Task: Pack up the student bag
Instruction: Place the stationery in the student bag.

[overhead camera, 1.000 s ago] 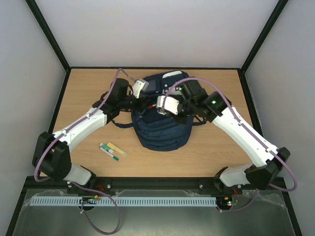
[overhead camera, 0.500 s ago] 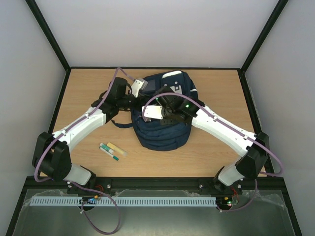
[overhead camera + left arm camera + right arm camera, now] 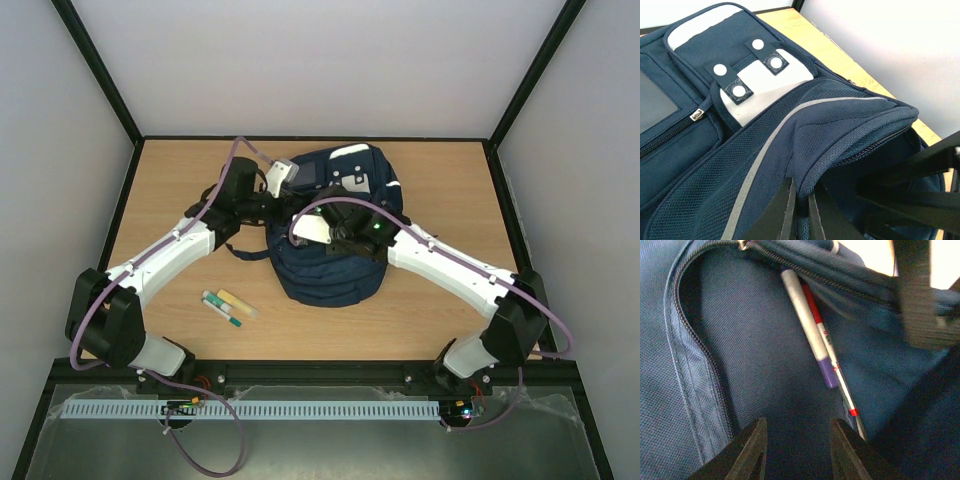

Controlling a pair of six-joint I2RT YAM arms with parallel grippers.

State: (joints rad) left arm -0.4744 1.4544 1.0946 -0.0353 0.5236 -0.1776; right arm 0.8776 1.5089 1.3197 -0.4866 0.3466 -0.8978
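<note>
Partly obsc.: 2 pens [image 3: 809,327], tops under student bag [image 3: 335,275] flap.

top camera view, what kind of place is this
Probably a robot test cell: a wooden table boxed in by white walls, a left arm and right arm bolted at its near edge, a student bag lying between them.

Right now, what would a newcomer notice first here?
The navy student bag fills the middle of the table, and the left claw pinches the fabric edge of its opening. Under the open right claw, a purple-tipped pen and a red-and-white pen lie inside the unzipped compartment. Loose markers lie on the table beside the bag, on the robot's left.
</note>
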